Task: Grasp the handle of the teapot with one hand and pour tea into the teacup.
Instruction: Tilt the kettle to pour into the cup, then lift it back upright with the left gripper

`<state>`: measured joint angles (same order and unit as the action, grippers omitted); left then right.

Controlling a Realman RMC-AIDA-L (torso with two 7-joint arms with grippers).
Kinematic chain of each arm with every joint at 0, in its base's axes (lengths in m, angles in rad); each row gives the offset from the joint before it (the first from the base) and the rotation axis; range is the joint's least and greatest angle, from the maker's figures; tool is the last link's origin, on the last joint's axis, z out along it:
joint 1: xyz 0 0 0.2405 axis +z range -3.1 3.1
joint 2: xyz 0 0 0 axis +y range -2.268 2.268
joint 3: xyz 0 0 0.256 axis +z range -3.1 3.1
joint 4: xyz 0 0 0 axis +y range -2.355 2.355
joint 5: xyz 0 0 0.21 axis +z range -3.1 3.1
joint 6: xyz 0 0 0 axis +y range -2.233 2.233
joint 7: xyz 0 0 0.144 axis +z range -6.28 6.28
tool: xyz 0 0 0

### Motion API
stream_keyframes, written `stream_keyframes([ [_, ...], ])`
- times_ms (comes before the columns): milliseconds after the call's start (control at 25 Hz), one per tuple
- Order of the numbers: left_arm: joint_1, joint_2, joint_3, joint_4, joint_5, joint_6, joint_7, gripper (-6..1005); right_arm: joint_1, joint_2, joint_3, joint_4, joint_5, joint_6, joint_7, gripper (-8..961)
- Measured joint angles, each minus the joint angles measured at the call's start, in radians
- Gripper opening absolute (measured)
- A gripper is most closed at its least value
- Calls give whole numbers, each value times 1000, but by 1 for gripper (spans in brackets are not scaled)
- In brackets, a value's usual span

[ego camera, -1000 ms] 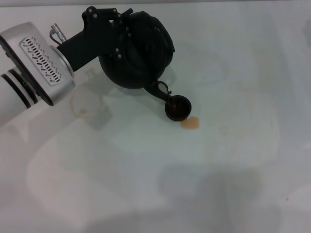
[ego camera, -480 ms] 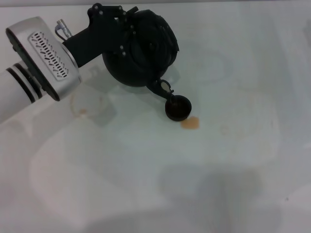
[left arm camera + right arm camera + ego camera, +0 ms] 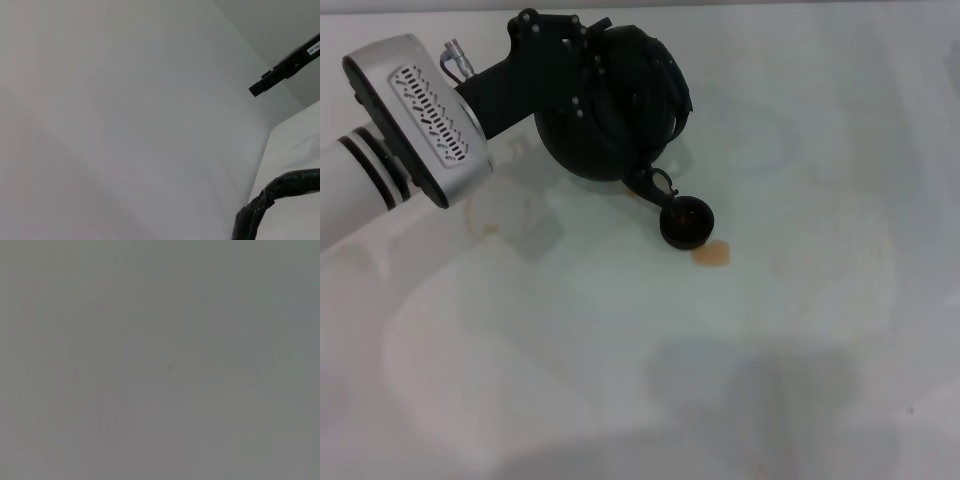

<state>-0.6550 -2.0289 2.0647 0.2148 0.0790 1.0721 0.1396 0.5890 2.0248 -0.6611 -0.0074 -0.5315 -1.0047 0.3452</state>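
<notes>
**Teapot tipped, spout over the teacup**

The left claw grasps the handle of the black teapot, held at the far left of the table. The spout points toward the robot and rightward, its tip just over the far rim of the teacup, so the pot's spout axis runs straight from claw to cup. A tan spill lies just beside the cup. The right claw is out of sight.
</notes>
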Motion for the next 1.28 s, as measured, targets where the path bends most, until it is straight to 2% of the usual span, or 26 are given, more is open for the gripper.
stream_keyframes([
  [1000,-17,2,0,0,1,0,1,104,0,0,0,-3,2,4,1,829],
  [1280,-5,-6,-6,0,-3,7,2,103,0,0,0,-3,2,4,2,829],
])
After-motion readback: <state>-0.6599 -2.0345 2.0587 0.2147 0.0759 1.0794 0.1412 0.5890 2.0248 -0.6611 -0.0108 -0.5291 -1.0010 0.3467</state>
